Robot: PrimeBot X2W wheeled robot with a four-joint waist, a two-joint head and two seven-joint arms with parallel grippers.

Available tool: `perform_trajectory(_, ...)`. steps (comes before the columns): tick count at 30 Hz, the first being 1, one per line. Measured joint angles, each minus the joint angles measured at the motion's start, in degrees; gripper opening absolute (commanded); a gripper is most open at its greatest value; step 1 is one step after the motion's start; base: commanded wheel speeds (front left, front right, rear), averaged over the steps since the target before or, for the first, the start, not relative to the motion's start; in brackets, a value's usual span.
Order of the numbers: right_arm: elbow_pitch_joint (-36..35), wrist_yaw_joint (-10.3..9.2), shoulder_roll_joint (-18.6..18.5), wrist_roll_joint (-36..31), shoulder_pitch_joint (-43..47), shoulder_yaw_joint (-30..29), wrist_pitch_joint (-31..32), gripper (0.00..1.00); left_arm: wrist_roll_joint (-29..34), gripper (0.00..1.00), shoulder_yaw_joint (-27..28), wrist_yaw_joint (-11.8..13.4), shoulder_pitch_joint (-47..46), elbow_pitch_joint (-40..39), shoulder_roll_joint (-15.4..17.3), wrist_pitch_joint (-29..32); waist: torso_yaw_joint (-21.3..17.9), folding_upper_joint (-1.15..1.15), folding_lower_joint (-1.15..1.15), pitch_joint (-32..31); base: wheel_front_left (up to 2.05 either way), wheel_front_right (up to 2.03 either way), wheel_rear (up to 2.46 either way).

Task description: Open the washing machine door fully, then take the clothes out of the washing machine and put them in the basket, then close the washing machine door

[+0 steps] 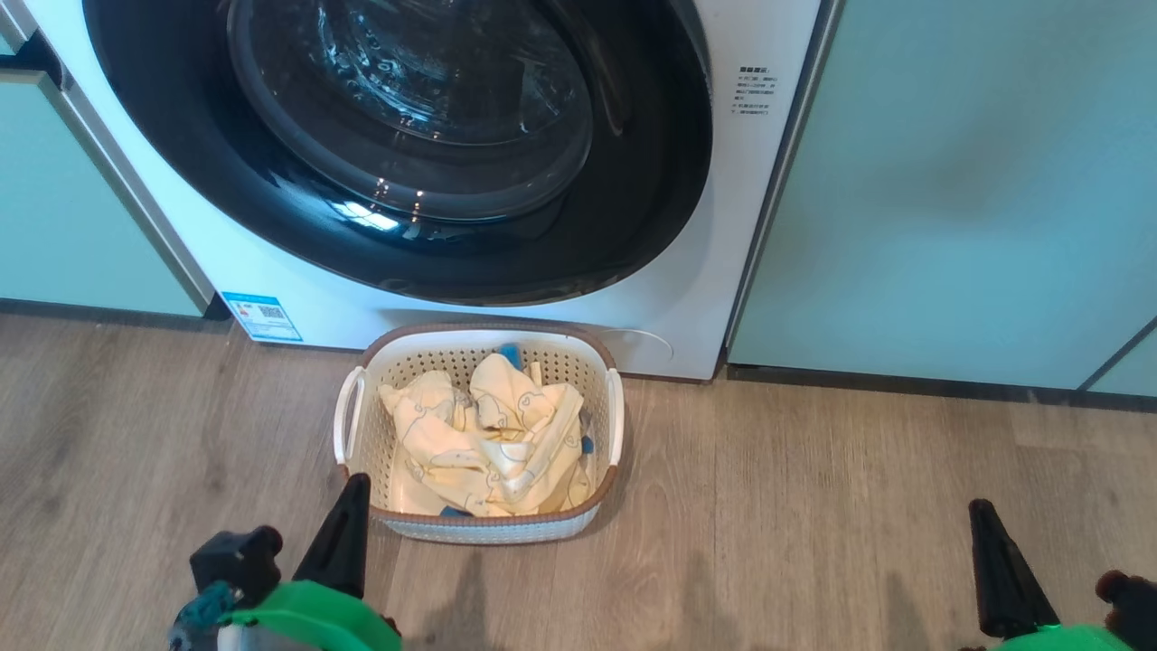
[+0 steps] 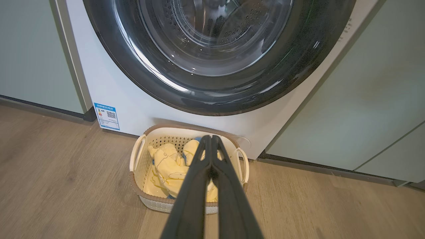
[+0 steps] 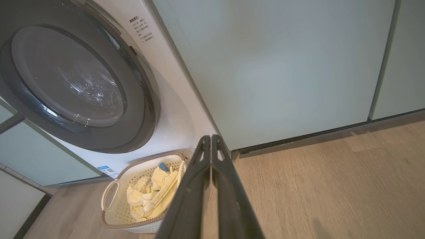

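Crumpled yellow clothes (image 1: 493,438) in the perforated cream basket (image 1: 488,529), lower centre, below the glossy round washing machine door (image 1: 226,190), shut.
Left gripper (image 1: 354,488) and right gripper (image 1: 979,511): tapered dark jaws pressed together, empty, above wood-grain floor (image 1: 813,542).

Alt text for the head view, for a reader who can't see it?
Pale yellow clothes lie in a cream basket on the wood floor, directly before a white washing machine whose round black-rimmed door is closed. The left tool and right tool, both shut and empty, point up from the bottom edge.
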Motion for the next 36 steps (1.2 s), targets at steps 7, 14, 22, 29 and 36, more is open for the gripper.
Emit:
perform_trajectory(7,0.3,0.0,-0.08,4.65,-0.41,-0.13,0.75,0.0,-4.78,0.0,0.07,0.0,-0.21,0.25,0.0,1.03,0.07,0.0,0.0,-0.3,0.0,0.0,0.0)
perform_trajectory(14,0.6,0.0,-0.23,8.6,-0.5,-0.35,1.79,0.0,-8.93,0.0,0.13,0.0,-0.65,0.43,0.0,2.13,0.13,0.0,0.0,-0.55,0.0,0.0,0.0)
perform_trajectory(22,0.83,0.0,-0.33,13.73,-0.78,-0.77,2.87,0.0,-14.44,0.0,0.21,0.0,-1.38,0.96,0.0,3.58,0.2,0.0,0.0,-0.9,0.0,0.0,0.0)
perform_trajectory(29,0.92,0.0,-0.46,18.27,-2.02,-1.31,4.04,0.0,-19.19,0.0,0.33,0.0,-1.49,1.44,0.0,4.58,0.27,0.0,0.0,-1.19,0.0,0.0,0.0)
perform_trajectory(36,1.24,0.0,-0.56,22.73,-2.09,-1.64,5.06,0.0,-23.99,0.0,0.44,-0.01,-2.57,1.75,0.0,5.65,0.33,0.0,0.0,-1.49,0.0,0.0,0.0)
